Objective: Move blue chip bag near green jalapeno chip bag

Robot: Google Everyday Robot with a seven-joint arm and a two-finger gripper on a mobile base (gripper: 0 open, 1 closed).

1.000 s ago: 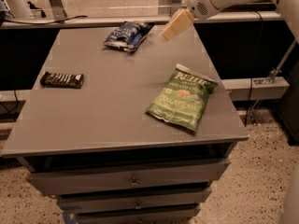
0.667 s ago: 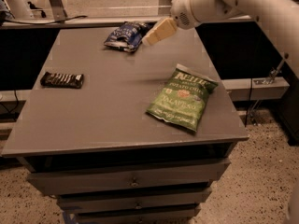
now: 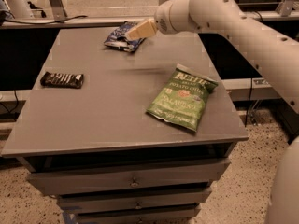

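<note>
I see the blue chip bag at the grey table's far edge, right at the gripper, long axis running from near-left to far-right. I cannot tell whether the gripper is spread or closed. The white arm slants in from the right. The green jalapeno chip bag lies well nearer, right of the gripper, with its top pointing far-right. The floor is speckled.

Premises: robot laboratory or test bay. Evidence: grey metal table with stacked drawers, speckled hard floor, cable lying along the bench behind, and metal frame legs at the rear. A white robot arm reaches in from the right. Its gripper is at the table's far edge, by the blue chip bag.
</note>
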